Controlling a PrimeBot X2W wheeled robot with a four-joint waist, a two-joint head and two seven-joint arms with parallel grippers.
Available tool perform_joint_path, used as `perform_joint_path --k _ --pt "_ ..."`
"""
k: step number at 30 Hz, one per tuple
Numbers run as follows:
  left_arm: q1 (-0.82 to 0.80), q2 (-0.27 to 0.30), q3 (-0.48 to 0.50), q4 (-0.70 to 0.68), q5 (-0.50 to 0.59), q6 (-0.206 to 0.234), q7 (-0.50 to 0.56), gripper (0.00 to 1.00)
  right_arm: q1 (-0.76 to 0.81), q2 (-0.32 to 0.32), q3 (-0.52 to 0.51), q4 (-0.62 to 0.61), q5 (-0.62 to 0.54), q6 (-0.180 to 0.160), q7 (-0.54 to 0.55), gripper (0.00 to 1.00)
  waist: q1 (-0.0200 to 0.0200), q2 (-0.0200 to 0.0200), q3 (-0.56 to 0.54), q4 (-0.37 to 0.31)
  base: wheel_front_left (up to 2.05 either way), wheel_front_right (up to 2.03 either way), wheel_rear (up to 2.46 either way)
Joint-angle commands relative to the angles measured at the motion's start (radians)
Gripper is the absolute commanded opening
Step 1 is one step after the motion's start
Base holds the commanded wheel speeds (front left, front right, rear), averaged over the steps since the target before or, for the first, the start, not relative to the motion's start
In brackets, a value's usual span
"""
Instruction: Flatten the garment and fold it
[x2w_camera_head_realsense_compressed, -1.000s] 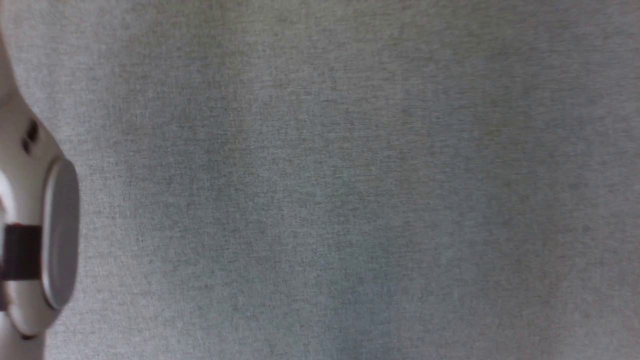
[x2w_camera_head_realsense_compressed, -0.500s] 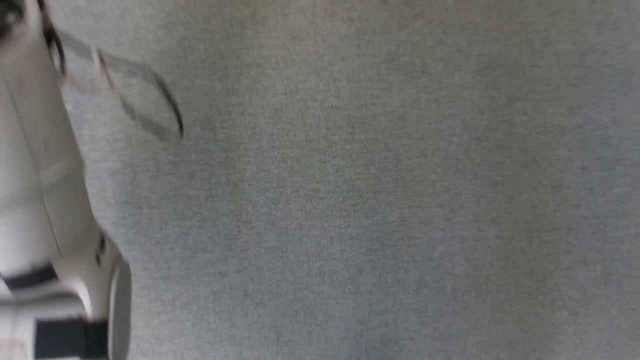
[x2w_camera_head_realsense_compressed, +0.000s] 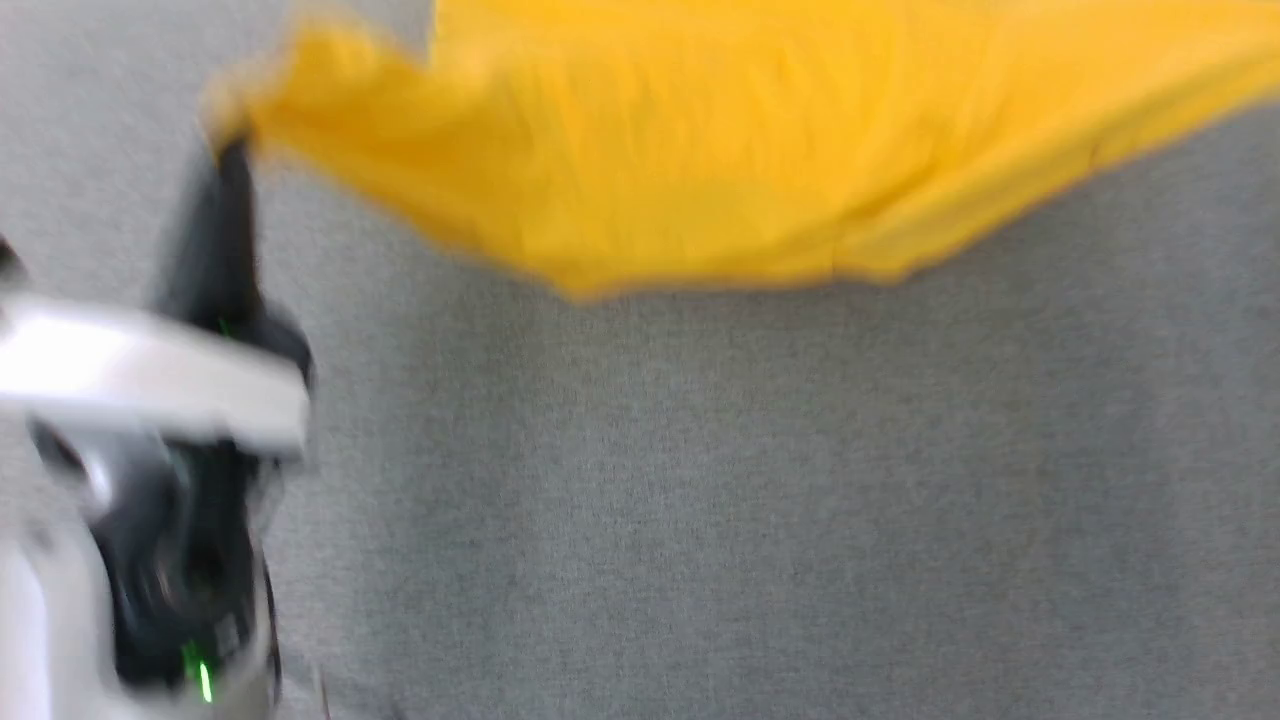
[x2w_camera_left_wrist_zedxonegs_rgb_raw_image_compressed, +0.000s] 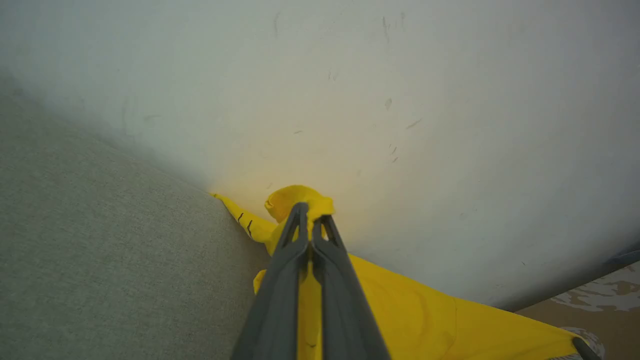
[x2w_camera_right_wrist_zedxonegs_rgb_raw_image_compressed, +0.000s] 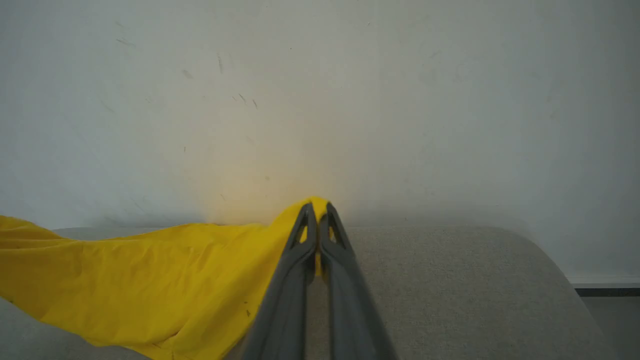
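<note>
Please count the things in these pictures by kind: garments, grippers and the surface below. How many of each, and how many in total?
yellow garment: 1
grippers: 2, the left gripper and the right gripper, each shut on the garment
grey fabric surface: 1
Total: 4

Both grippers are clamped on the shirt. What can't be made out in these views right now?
1. Head view: motion blur smears the garment and left gripper; the frame's top and right edges cut the cloth off.
2. Printed face: unreadable; a few black marks show in the left wrist view, the rest is bunched.
3. Right wrist view: the right gripper covers its pinch point; which part of the shirt either gripper holds is unclear.
</note>
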Motion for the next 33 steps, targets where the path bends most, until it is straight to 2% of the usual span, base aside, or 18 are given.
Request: perform_joint_path --k 1,7,13,16,24,33 --pt "0.068 0.001 0.0 -0.017 -0.009 -0.01 0.006 0.0 0.046 0.023 -0.016 -0.024 -0.009 -0.001 0.014 0.0 0.0004 0.0 -0.135 -0.002 0.0 0.0 0.0" --pt "0.387 -0.014 0.019 -0.068 -0.051 -0.034 -0.002 0.0 0.269 0.149 -0.118 -0.122 -0.038 -0.001 0.084 0.0 0.0004 0.0 -0.237 0.003 0.0 0.0 0.0" --pt "0.582 -0.026 0.085 -0.122 -0.103 -0.048 -0.018 0.0 0.422 0.27 -0.231 -0.213 -0.054 -0.001 0.133 0.0 0.0004 0.0 -0.314 0.015 0.0 0.0 0.0" --pt "0.663 -0.027 0.113 -0.142 -0.117 -0.052 -0.019 0.0 0.485 0.309 -0.27 -0.251 -0.052 -0.001 0.151 0.0 0.0004 0.0 -0.332 0.022 0.0 0.0 0.0" --pt "0.825 -0.053 0.125 -0.157 -0.148 -0.089 -0.04 0.0 0.635 0.338 -0.337 -0.275 -0.024 -0.001 0.166 0.0 0.0004 0.0 -0.341 0.036 0.0 0.0 0.0" --pt "0.762 -0.054 0.015 -0.044 -0.078 -0.108 -0.042 0.0 0.689 0.333 -0.273 -0.201 -0.121 -0.001 0.135 0.0 0.0004 0.0 -0.288 0.048 0.0 0.0 0.0"
